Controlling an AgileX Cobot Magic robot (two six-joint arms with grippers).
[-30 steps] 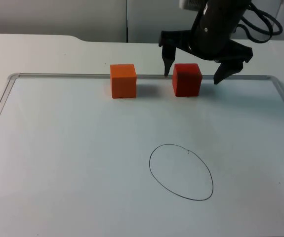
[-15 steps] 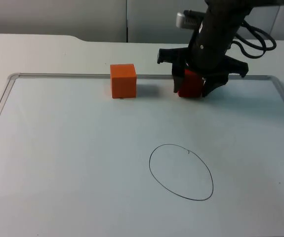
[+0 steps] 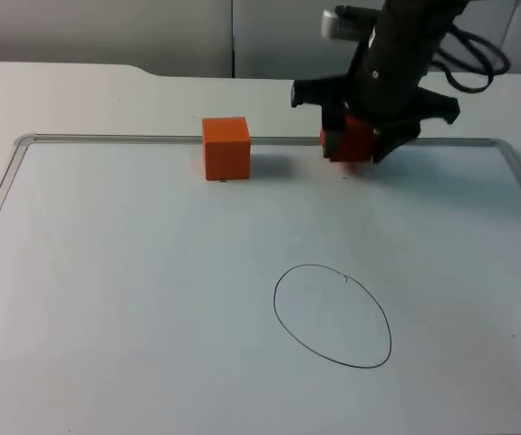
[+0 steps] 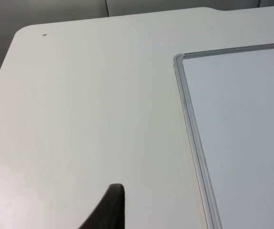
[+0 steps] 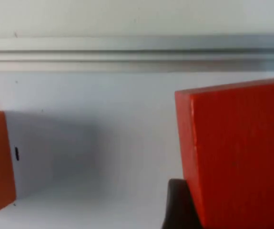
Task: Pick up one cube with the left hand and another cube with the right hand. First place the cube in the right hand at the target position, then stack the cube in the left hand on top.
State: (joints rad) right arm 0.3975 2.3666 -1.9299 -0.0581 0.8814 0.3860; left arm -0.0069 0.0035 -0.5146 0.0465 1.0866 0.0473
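Red cube [image 3: 354,140] in right end effector [image 3: 360,145]; whiteboard [image 3: 151,299] beneath.

White table top [image 3: 79,91] against grey partition wall [image 3: 106,27], evenly lit

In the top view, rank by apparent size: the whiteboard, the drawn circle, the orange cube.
1. whiteboard
2. drawn circle
3. orange cube, which sits farther from the camera, so it looks somewhat smaller.

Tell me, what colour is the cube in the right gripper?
Red, best seen in the right wrist view; the right gripper is shut on it.
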